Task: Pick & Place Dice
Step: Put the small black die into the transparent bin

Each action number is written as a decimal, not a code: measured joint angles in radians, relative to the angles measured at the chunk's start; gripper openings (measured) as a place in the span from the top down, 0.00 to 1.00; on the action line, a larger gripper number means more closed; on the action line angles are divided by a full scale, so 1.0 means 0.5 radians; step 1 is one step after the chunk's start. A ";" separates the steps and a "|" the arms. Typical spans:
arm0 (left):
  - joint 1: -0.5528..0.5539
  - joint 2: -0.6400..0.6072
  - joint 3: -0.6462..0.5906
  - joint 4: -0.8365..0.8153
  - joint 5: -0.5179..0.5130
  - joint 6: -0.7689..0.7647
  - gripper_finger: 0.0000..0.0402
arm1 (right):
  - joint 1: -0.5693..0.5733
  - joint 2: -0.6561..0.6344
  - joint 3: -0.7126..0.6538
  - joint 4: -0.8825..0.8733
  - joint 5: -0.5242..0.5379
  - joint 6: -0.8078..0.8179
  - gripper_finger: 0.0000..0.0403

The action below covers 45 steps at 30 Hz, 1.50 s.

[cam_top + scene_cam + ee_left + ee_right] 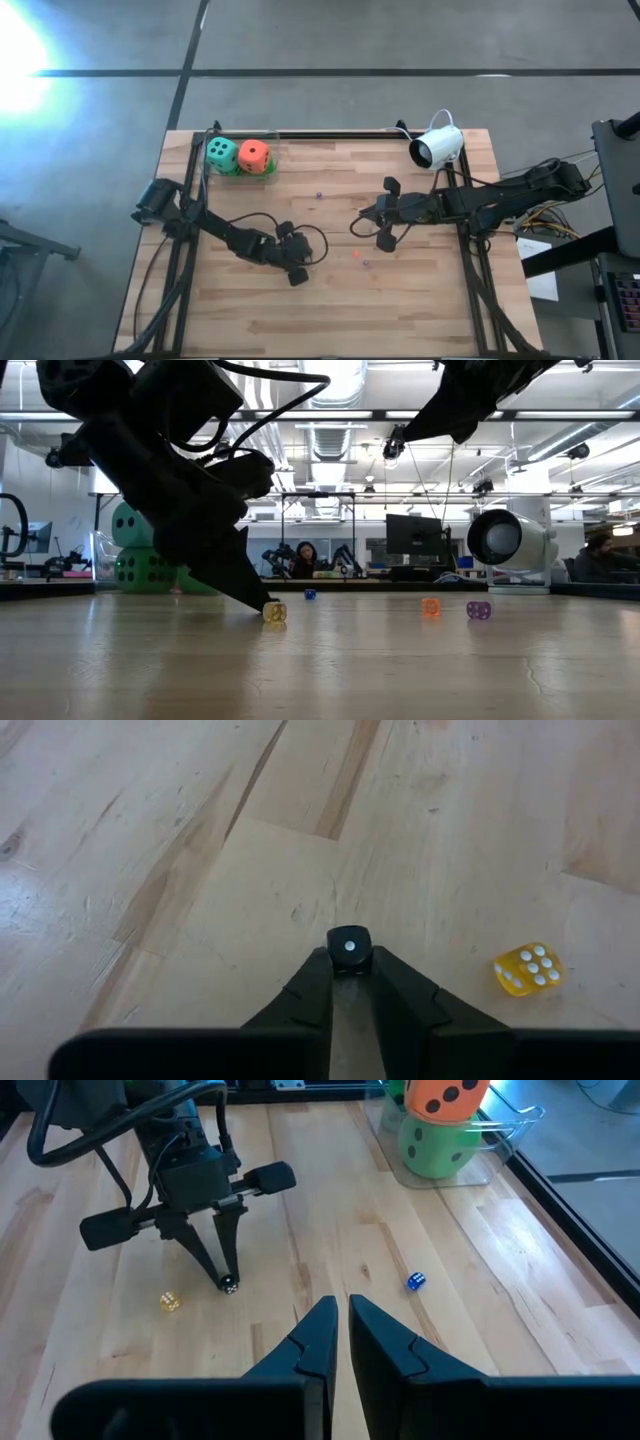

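Black cube die [348,949] between gripper [348,972] tips

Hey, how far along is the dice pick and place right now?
Done: no small die looks placed yet; only the big foam dice show in the clear bin. In hand: the left gripper pinches the black die, which rests on the table. Left: the yellow die, blue die, orange die and purple die lie loose. The right gripper waits mid-table.
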 joint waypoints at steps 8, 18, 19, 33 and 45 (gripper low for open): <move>0.000 -0.002 0.000 -0.005 0.000 0.002 0.87 | 0.000 0.000 0.000 0.000 0.000 -0.005 0.93; 0.001 -0.002 0.000 -0.005 0.001 -0.005 0.87 | -0.001 0.000 0.000 0.000 0.000 -0.004 0.93; 0.000 -0.002 0.000 -0.005 0.001 -0.005 0.87 | -0.001 0.000 0.000 -0.001 0.000 -0.005 0.93; 0.000 -0.003 0.000 -0.007 0.025 -0.005 0.87 | 0.000 0.000 0.000 -0.001 0.000 -0.004 0.93; 0.002 -0.099 0.000 -0.039 0.046 0.029 0.87 | -0.001 0.000 0.000 0.003 0.000 -0.003 0.93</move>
